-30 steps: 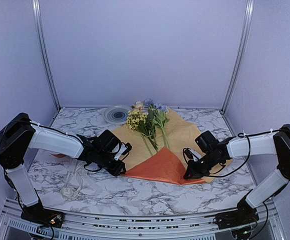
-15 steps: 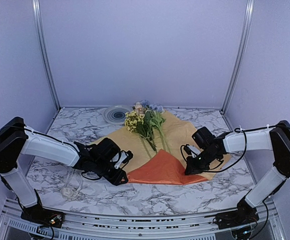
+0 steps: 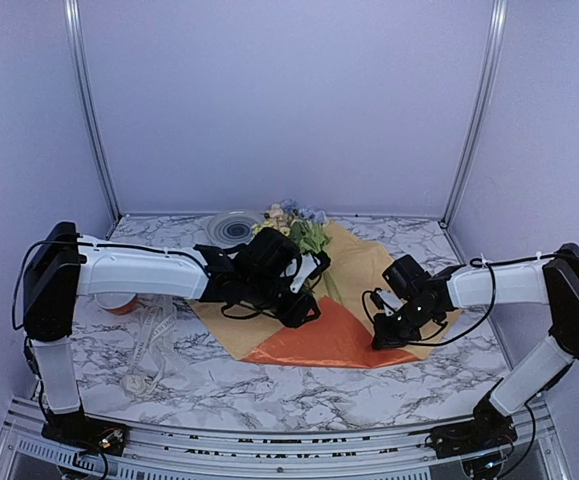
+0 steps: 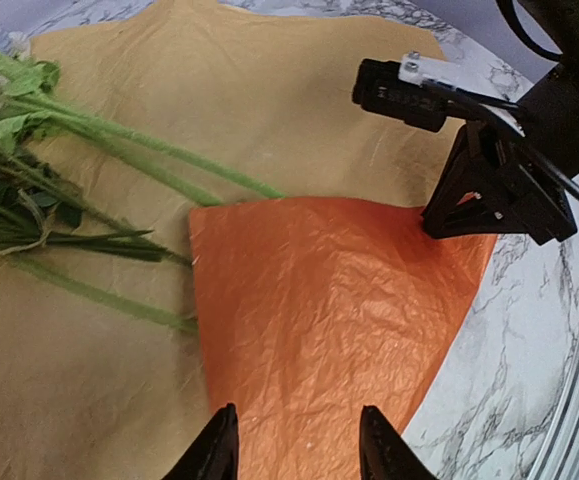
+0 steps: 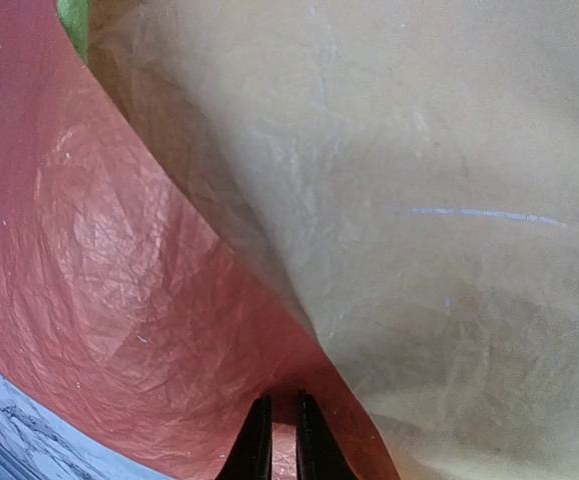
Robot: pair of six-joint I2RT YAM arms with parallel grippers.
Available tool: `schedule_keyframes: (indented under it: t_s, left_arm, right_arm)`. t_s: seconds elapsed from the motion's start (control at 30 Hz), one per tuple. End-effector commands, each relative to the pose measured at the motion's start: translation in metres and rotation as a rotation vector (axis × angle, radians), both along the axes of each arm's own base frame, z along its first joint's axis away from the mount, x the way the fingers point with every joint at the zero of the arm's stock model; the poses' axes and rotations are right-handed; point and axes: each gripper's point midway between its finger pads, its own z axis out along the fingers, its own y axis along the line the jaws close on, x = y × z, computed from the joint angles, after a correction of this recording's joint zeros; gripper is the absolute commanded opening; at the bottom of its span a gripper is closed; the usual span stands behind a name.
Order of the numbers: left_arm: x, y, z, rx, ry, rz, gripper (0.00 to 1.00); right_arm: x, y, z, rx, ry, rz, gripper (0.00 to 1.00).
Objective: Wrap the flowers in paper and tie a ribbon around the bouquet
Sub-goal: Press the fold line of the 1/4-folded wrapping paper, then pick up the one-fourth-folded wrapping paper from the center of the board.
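The paper [image 3: 364,262] lies pale side up, and its near corner is folded over as an orange flap [image 3: 329,335]. The flowers [image 3: 304,232] lie on it; my left arm hides most of them in the top view. Their green stems [image 4: 139,150] run under the flap's edge. My left gripper [image 4: 299,455] hangs open just above the flap [image 4: 319,320] with nothing between its fingers. My right gripper [image 5: 281,445] is shut on the flap's right fold [image 5: 119,260]; from above it [image 3: 381,340] sits at the flap's right corner. The ribbon [image 3: 152,335] lies loose at the left.
A round striped plate [image 3: 231,228] sits at the back beside the blossoms. An orange spool [image 3: 119,303] peeks out under my left arm. The ribbon's coiled end [image 3: 134,382] rests near the front left. Metal posts and walls close in the marble table [image 3: 269,400].
My left arm has swung from the paper's left corner to the right, over the stems and the flap, and its jaws have opened. The right gripper has barely shifted, still pinching the fold.
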Motion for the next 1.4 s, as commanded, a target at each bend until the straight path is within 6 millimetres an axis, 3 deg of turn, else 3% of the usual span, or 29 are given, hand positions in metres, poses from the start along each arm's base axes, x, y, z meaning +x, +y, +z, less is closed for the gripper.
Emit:
schedule_keyframes:
  t_s: [0.0, 0.17, 0.27, 0.37, 0.47, 0.53, 0.6, 0.63, 0.67, 0.77, 0.9, 1.03, 1.1, 1.23, 1.37]
  left_arm:
    - [-0.023, -0.048, -0.046, 0.017, 0.068, -0.151, 0.42]
    - [-0.021, -0.077, -0.069, 0.063, 0.015, -0.203, 0.45]
    - [-0.014, -0.076, -0.093, 0.131, 0.016, -0.186, 0.45]
    - [-0.016, -0.072, -0.114, 0.179, 0.047, -0.185, 0.45]
    - [-0.020, -0.067, -0.122, 0.191, 0.073, -0.178, 0.44]
    - [-0.020, -0.065, -0.121, 0.196, 0.071, -0.168, 0.44]
    - [-0.018, -0.063, -0.122, 0.202, 0.066, -0.159, 0.44]
    - [-0.019, -0.063, -0.122, 0.202, 0.067, -0.160, 0.44]
    - [-0.019, -0.063, -0.122, 0.200, 0.070, -0.162, 0.44]
    - [-0.022, -0.064, -0.123, 0.191, 0.088, -0.169, 0.44]
    - [-0.022, -0.063, -0.122, 0.189, 0.089, -0.166, 0.44]
    - [-0.024, -0.064, -0.121, 0.187, 0.085, -0.183, 0.44]
    - [-0.024, -0.064, -0.121, 0.185, 0.083, -0.188, 0.44]
    - [-0.024, -0.064, -0.120, 0.183, 0.083, -0.189, 0.44]
    - [-0.025, -0.063, -0.119, 0.186, 0.079, -0.201, 0.44]
  right_arm:
    - [-0.005, -0.015, -0.006, -0.074, 0.006, -0.047, 0.11]
    - [-0.003, -0.014, -0.003, -0.090, -0.004, -0.051, 0.12]
    - [0.000, -0.016, 0.001, -0.125, -0.024, -0.053, 0.15]
    - [0.005, -0.023, 0.010, -0.187, -0.064, -0.063, 0.25]
    - [0.014, -0.040, 0.030, -0.289, -0.134, -0.088, 0.40]
    - [0.026, -0.055, 0.055, -0.360, -0.221, -0.141, 0.53]
    - [0.035, -0.068, 0.082, -0.393, -0.302, -0.219, 0.87]
    - [0.037, -0.074, 0.092, -0.395, -0.330, -0.256, 0.98]
    - [0.037, -0.078, 0.100, -0.372, -0.345, -0.294, 1.00]
    - [0.034, -0.083, 0.107, -0.209, -0.304, -0.385, 1.00]
    - [0.009, -0.084, 0.099, -0.110, -0.161, -0.466, 0.86]
    - [-0.023, -0.061, 0.079, 0.060, 0.017, -0.522, 0.72]
    - [-0.027, -0.048, 0.076, 0.162, 0.045, -0.549, 0.66]
    - [-0.029, -0.041, 0.064, 0.263, 0.070, -0.630, 0.67]
    - [-0.039, -0.040, 0.041, 0.253, 0.153, -0.662, 0.69]
